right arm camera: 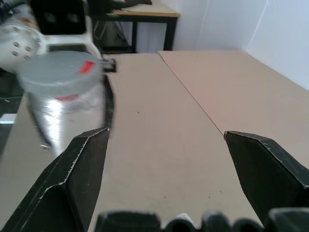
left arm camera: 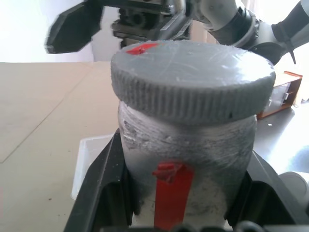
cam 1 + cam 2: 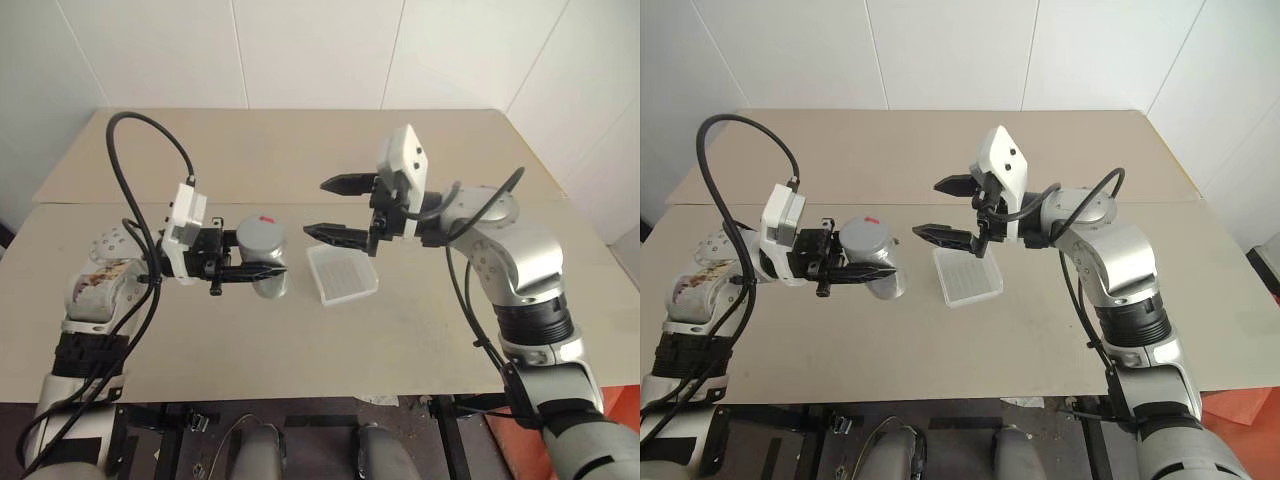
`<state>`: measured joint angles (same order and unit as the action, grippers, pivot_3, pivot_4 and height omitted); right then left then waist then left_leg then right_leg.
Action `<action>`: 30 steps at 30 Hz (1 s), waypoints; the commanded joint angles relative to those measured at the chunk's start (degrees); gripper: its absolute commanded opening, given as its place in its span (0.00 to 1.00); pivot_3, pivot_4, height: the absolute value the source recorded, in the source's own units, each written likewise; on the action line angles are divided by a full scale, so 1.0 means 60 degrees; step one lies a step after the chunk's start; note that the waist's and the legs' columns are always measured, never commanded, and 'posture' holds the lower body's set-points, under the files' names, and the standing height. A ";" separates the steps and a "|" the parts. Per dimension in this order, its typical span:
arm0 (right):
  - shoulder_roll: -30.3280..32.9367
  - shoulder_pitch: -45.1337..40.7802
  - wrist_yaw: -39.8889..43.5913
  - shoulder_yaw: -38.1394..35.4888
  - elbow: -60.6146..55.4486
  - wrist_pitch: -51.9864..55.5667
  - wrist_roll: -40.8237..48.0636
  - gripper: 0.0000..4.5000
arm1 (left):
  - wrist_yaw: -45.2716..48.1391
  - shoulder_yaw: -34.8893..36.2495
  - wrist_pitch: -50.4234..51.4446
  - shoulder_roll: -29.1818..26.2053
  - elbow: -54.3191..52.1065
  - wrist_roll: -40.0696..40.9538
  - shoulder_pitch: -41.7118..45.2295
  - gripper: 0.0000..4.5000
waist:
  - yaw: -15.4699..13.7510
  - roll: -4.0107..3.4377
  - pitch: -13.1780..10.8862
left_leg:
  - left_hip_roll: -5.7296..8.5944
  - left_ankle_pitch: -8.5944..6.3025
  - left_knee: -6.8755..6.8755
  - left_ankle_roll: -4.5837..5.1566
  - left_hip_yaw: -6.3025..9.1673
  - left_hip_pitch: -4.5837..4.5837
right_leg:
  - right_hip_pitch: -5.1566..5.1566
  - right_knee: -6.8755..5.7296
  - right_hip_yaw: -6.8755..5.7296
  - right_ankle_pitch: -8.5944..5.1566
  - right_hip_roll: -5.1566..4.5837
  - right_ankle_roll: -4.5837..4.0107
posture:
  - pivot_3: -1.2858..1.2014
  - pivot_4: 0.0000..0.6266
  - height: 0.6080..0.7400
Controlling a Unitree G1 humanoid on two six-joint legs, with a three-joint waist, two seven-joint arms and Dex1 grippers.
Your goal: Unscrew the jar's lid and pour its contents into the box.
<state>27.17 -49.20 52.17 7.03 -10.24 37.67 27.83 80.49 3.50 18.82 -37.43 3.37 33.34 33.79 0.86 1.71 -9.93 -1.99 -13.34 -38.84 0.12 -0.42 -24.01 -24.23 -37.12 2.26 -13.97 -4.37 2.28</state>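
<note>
My left gripper [image 3: 262, 268] is shut on the jar [image 3: 270, 287], holding it upright above the table. In the left wrist view its black fingers [image 2: 104, 183] clamp the scuffed clear jar [image 2: 193, 145] on both sides of the red label [image 2: 171, 193]. The grey lid [image 3: 261, 236] with its red mark sits on top of the jar. The contents are hidden behind the cloudy wall. My right gripper [image 3: 314, 208] stands open just to the right of the lid, apart from it and pointing at it. The box [image 3: 343, 273] lies on the table below the right gripper.
The beige table [image 3: 300, 340] is made of two boards with a seam running across behind the jar. White walls close in at the back and right. The table's front edge lies close below both arms.
</note>
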 commanded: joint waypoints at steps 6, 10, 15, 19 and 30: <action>-0.0798 -0.0436 -0.0510 0.0226 -0.0999 0.0159 0.0285 0.99 | -0.0004 -0.0380 -0.0600 0.0699 0.0779 -0.0371 0.0710 0.43 | 0.0025 0.0000 0.0000 | 0.0000 0.0000 0.0000 0.0000 0.0001 -0.0001 | -0.0002 -0.0003 0.0000 0.0000 0.0002 0.0000 | 0.52 0.24 1.00; -0.1253 -0.0620 -0.0818 0.0641 -0.0851 0.0077 -0.0046 0.99 | 0.0087 -0.0494 -0.0754 0.0925 0.1090 -0.0481 0.1027 0.43 | 0.0024 0.0000 0.0000 | 0.0001 0.0000 0.0000 0.0000 0.0002 0.0000 | -0.0003 -0.0005 -0.0001 0.0000 0.0002 0.0000 | 0.52 0.24 1.00; -0.1689 -0.0912 -0.1367 0.0957 -0.0593 0.0145 -0.0546 0.99 | 0.0093 -0.0542 -0.0885 0.1052 0.1249 -0.0551 0.1143 0.43 | 0.0023 0.0000 0.0000 | 0.0003 0.0000 -0.0001 0.0000 0.0002 -0.0001 | -0.0003 -0.0005 -0.0001 0.0000 0.0000 0.0000 | 0.52 0.24 1.00; -0.1831 -0.0933 -0.1552 0.1130 -0.0394 0.0057 -0.0912 0.99 | 0.0135 -0.0498 -0.0856 0.1073 0.1157 -0.0553 0.1054 0.43 | 0.0024 0.0000 0.0000 | 0.0002 0.0000 0.0000 0.0000 0.0003 -0.0001 | -0.0003 -0.0004 -0.0002 0.0000 0.0001 0.0000 | 0.52 0.24 1.00; -0.1733 -0.0592 -0.1674 0.1055 -0.0550 0.0314 -0.0899 0.99 | 0.0148 -0.0406 -0.0779 0.0935 0.1030 -0.0528 0.0937 0.43 | 0.0027 0.0000 0.0000 | 0.0002 0.0000 0.0000 0.0000 0.0003 -0.0002 | -0.0004 -0.0004 -0.0002 0.0000 0.0001 0.0000 | 0.52 0.24 1.00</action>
<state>16.50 -52.73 43.02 14.80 -11.53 39.37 22.56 81.02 -0.03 14.84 -31.16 11.61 29.35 39.18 1.02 1.71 -9.92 -1.98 -13.34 -38.83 0.12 -0.41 -24.02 -24.26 -37.14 2.25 -13.96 -4.36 2.28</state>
